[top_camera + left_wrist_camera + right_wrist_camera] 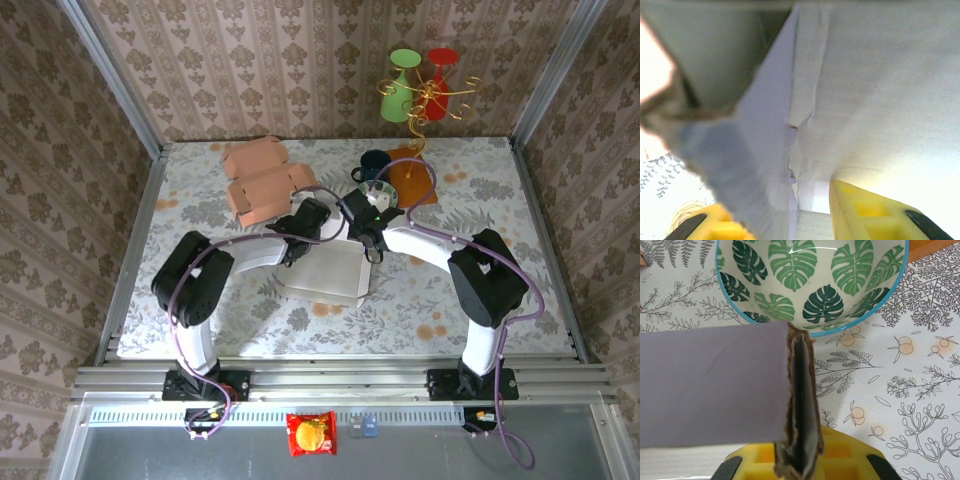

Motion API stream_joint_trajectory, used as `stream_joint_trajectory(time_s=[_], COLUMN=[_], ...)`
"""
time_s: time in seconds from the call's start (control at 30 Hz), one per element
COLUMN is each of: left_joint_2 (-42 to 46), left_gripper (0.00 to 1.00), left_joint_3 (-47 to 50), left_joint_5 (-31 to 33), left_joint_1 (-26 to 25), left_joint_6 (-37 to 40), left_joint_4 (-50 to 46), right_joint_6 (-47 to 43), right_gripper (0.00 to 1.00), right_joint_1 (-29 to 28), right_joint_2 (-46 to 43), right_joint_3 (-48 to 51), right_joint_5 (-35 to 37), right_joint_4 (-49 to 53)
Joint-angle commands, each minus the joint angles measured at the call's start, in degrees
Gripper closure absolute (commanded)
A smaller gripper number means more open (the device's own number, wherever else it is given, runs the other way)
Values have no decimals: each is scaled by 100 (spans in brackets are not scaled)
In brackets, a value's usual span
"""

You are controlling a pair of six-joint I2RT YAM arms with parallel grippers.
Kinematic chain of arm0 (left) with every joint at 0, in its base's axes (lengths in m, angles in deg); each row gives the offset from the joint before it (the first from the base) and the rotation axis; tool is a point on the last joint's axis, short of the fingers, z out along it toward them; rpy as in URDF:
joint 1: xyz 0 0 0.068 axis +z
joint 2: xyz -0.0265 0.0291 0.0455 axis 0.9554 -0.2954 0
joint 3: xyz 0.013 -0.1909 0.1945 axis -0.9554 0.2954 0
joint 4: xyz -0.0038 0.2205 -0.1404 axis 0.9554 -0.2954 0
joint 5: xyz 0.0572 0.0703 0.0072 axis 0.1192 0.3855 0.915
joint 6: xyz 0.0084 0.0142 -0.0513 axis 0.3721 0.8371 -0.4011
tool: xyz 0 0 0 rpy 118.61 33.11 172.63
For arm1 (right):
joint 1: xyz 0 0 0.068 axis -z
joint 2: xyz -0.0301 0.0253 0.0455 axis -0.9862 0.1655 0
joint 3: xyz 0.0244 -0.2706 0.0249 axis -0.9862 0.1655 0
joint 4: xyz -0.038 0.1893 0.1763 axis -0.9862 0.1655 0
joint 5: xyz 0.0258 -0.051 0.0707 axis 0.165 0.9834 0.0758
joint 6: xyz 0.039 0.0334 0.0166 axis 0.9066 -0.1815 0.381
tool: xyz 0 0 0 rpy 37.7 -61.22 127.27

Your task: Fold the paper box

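1. While the paper box [325, 280] sits at the middle of the table [200, 310], the right gripper [797, 462] pinches its folded wall tight.
2. The left gripper [785, 225] straddles another wall, fingers [865, 215] parted, one clear of it.
3. A leaf-print bowl [810, 280] stands just beyond.

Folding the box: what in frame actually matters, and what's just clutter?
Job: white paper box; right gripper shut on its edge; left gripper open around a wall.
Clutter: leaf-pattern bowl, dark mug, orange board, pink cardboard pieces, cup stand, snack packet.
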Motion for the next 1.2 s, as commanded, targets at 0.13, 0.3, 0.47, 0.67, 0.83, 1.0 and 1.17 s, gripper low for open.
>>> stream_joint_trajectory(time_s=[0.13,0.3,0.47,0.67,0.83,1.0,1.17], left_joint_2=[431,576,674,951,1175,1392,1796], left_gripper=[61,46,40,35,35,34,34], left_joint_3=[215,287,318,510,604,791,949], left_joint_5=[-989,-1404,-1625,-1619,-1814,-1885,-1885], left_joint_1=[235,295,316,432,447,450,436], left_joint_6=[333,466,464,279,290,230,177], left_joint_4=[262,173,16,-75,-158,-179,-228], right_joint_6=[254,364,481,557,634,752,997], right_gripper=[100,100,100,100,100,100,100], right_joint_1=[-19,8,10,16,49,112,120], right_joint_2=[398,440,469,470,474,474,450], right_joint_3=[-163,-252,-306,-371,-403,-450,-575], right_joint_5=[-411,-425,-462,-491,-585,-736,-945], right_joint_4=[762,1010,1061,1133,1206,1269,1403])
